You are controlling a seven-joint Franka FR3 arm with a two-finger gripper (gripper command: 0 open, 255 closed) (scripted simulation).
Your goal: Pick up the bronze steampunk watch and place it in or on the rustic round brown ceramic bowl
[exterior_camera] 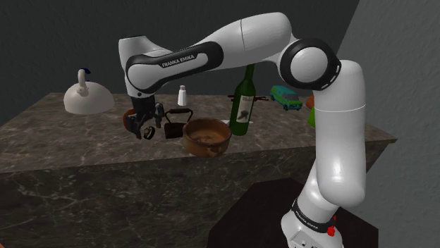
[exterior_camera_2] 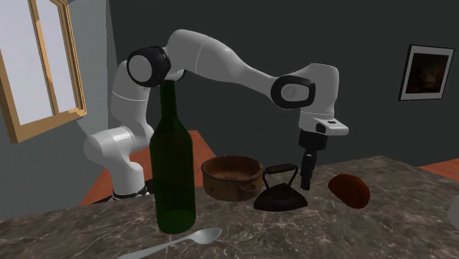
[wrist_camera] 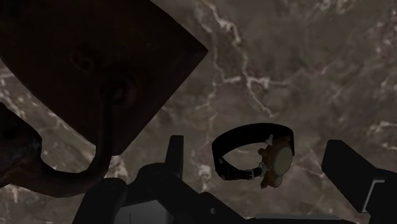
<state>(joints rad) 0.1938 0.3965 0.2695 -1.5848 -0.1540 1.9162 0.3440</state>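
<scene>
The bronze watch point(wrist_camera: 254, 156) with its black strap lies on the dark marble counter, its round brass face turned toward one finger. My gripper point(wrist_camera: 257, 175) is open just above it, one finger on each side, neither touching it. In the shoulder view the gripper point(exterior_camera: 144, 125) points down over the watch point(exterior_camera: 149, 133), left of the brown round bowl point(exterior_camera: 206, 137). The bowl point(exterior_camera_2: 232, 176) stands upright and has nothing in it. In the second exterior view the gripper point(exterior_camera_2: 307, 175) hangs just behind a black flat iron point(exterior_camera_2: 281, 191).
The flat iron point(exterior_camera: 175, 125) stands between the watch and the bowl, close to the gripper. A green bottle point(exterior_camera: 243, 106), a white kettle point(exterior_camera: 87, 96), a small white shaker point(exterior_camera: 182, 94), a green toy car point(exterior_camera: 285, 96), a brown lump point(exterior_camera_2: 349, 190) and a spoon point(exterior_camera_2: 184, 239) share the counter.
</scene>
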